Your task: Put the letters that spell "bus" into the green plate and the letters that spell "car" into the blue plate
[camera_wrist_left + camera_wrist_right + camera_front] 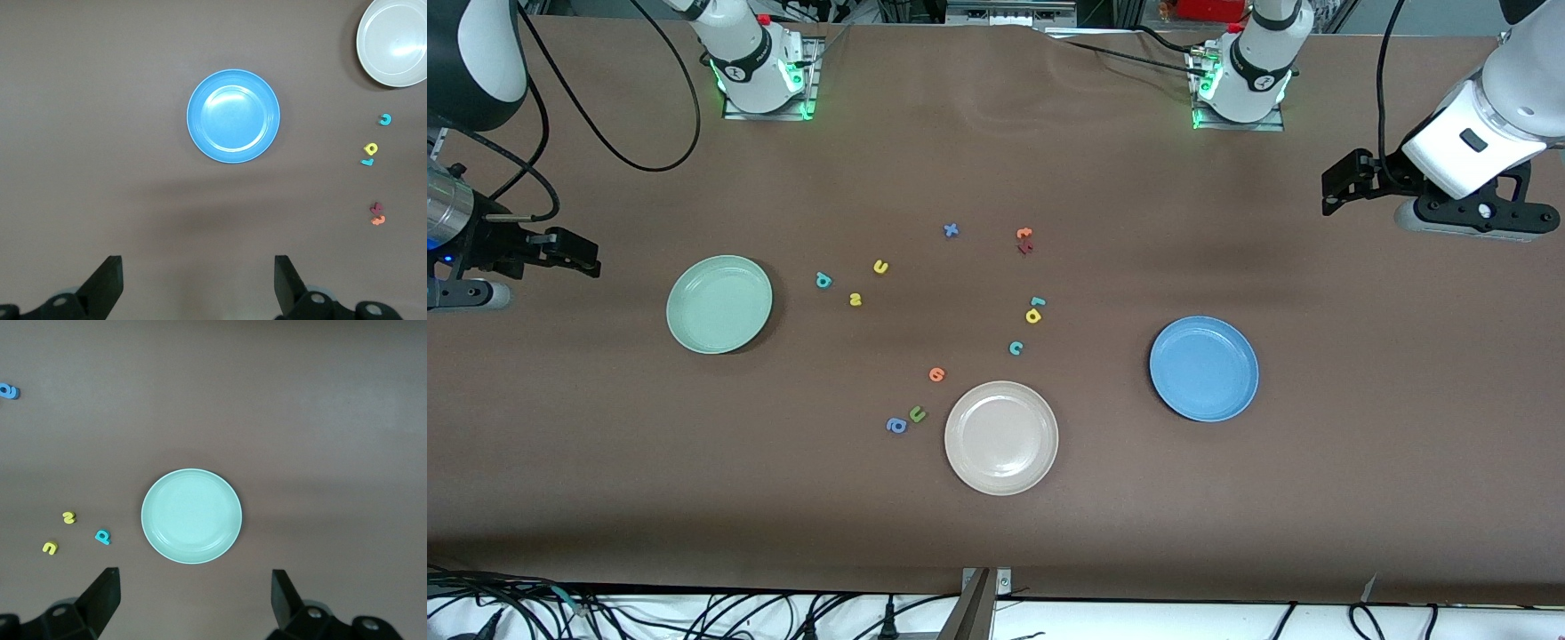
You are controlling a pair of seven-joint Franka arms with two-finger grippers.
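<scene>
**Both pincers open and holding nothing**

Left pincer hangs wide open over the bare bench at the left arm's end. The blue plate sits on the bench, closer to the middle than this pincer. Near that plate lie the teal "c", the yellow "a" and the teal "r".

Right pincer hangs wide open at the right arm's end. The green plate sits close by it. Just past that plate lie the teal "b", the yellow "u" and the yellow "s". Both plates hold nothing.
</scene>
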